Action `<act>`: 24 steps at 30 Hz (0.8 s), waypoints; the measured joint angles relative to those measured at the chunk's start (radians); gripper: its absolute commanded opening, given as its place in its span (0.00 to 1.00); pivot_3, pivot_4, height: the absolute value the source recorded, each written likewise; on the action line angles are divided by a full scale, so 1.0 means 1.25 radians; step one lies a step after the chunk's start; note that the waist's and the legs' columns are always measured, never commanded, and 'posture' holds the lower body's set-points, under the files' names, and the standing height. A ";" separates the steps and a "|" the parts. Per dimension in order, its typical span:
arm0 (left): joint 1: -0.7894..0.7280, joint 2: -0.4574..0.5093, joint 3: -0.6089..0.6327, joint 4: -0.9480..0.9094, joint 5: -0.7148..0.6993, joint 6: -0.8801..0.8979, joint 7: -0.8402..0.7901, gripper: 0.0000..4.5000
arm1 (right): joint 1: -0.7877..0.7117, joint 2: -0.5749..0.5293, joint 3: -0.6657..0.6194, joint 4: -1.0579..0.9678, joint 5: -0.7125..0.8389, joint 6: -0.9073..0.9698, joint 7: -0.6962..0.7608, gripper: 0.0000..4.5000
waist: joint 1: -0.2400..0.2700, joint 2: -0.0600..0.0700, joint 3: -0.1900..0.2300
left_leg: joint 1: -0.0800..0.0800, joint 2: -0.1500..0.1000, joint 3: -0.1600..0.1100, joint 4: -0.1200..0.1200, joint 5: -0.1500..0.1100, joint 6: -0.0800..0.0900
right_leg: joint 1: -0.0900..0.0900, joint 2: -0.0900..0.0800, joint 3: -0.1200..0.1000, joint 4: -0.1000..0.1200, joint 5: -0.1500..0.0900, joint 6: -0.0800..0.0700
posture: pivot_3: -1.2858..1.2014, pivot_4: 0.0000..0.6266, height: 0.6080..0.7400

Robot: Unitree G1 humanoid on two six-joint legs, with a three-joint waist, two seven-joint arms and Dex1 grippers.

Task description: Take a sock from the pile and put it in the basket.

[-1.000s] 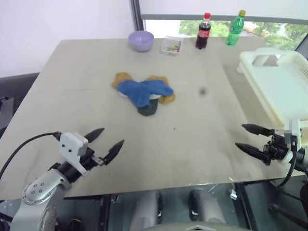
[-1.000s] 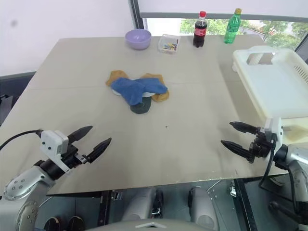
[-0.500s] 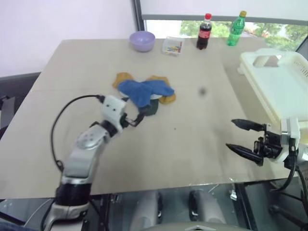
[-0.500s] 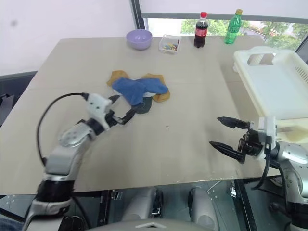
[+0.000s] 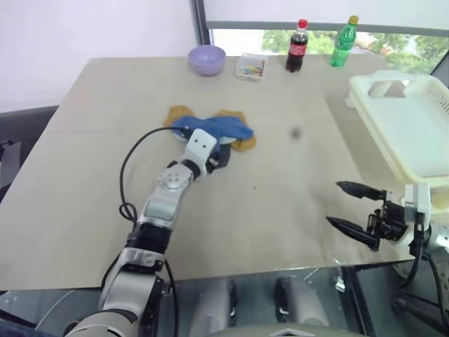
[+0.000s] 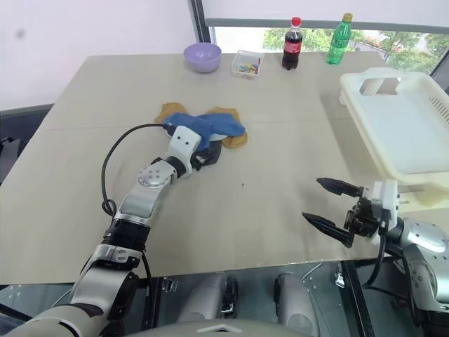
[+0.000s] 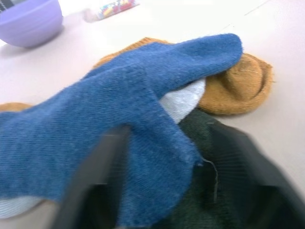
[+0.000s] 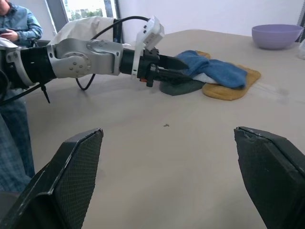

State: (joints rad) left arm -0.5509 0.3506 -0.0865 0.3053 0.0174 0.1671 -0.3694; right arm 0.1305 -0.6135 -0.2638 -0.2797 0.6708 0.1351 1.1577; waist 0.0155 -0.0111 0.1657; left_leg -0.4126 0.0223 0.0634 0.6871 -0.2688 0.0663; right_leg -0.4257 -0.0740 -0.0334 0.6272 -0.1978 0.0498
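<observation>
I've run my left arm out across the table (image 5: 91,140) from its near edge, and the left gripper (image 8: 178,63) is now at the pile (image 5: 210,133) mid-table — the pick is beginning. Its fingers straddle the blue sock's (image 7: 119,105) near edge; I can't tell if they've clamped. The basket (image 5: 410,123) waits far right. The right gripper (image 5: 359,208) hangs spread wide — nothing in it.
</observation>
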 measured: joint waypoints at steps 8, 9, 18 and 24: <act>0.024 -0.003 0.010 -0.038 -0.001 0.011 0.002 0.01 | 0.006 0.003 0.000 0.014 -0.004 -0.027 -0.006 1.00 | 0.000 0.000 0.000 | 0.000 0.000 0.000 0.000 0.000 0.000 | 0.000 0.000 0.000 0.000 0.000 0.000 | 0.52 0.24 0.95; 0.031 -0.002 0.011 -0.045 0.000 0.012 0.002 0.01 | 0.003 0.003 0.000 0.019 -0.004 -0.028 -0.006 1.00 | 0.000 0.000 0.000 | 0.000 0.000 0.000 0.000 0.000 0.000 | 0.000 0.000 0.000 0.000 0.000 0.000 | 0.52 0.24 0.95; 0.073 -0.002 0.023 -0.171 -0.021 0.086 -0.018 0.01 | -0.019 0.002 0.003 0.050 -0.016 -0.045 0.007 1.00 | 0.000 0.000 0.000 | 0.000 0.000 0.000 0.000 0.000 -0.001 | 0.000 0.000 0.000 0.000 0.000 0.000 | 0.52 0.24 0.95; 0.164 0.023 0.045 -0.470 -0.173 0.343 -0.095 0.01 | -0.006 0.004 0.003 0.050 -0.021 -0.052 0.007 1.00 | 0.000 0.000 0.000 | 0.000 0.000 0.000 0.000 0.001 -0.002 | 0.000 0.000 0.000 0.000 0.000 0.000 | 0.52 0.24 0.95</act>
State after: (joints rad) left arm -0.3454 0.3789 -0.0297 -0.2820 -0.1989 0.5961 -0.4883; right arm 0.1234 -0.6090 -0.2600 -0.2170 0.6447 0.0703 1.1670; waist 0.0157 -0.0109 0.1656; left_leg -0.4129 0.0227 0.0629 0.6876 -0.2672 0.0635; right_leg -0.4257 -0.0745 -0.0330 0.6278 -0.1978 0.0498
